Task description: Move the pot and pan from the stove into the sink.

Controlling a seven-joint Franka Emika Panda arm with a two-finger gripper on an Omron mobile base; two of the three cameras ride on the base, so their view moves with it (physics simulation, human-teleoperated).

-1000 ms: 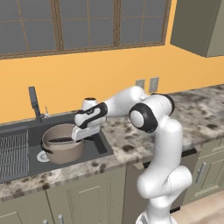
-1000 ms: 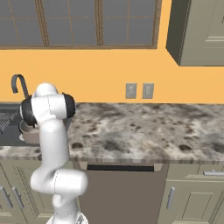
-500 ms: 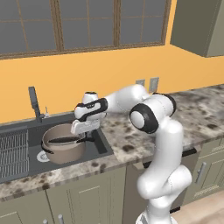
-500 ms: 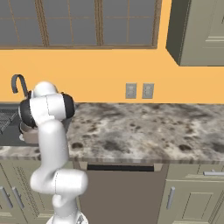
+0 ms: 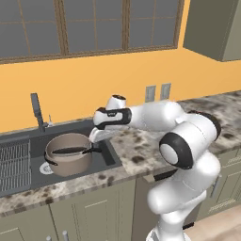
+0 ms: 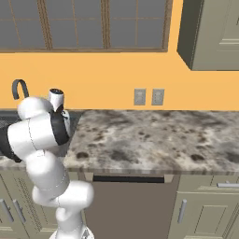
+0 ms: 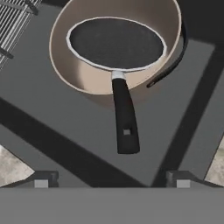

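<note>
Pan (image 7: 116,43) rests inside the pot (image 7: 83,74) in the sink (image 7: 52,127), its handle pointing toward the spread-apart, empty claw (image 7: 112,181).

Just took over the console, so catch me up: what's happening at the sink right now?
The pot sits in the sink, and the pan rests inside it, its long handle sticking out over the pot's rim. The gripper hangs above that handle with its fingers apart and nothing between them. Both pieces are in the basin, so judging by this, the move looks about done.
</note>
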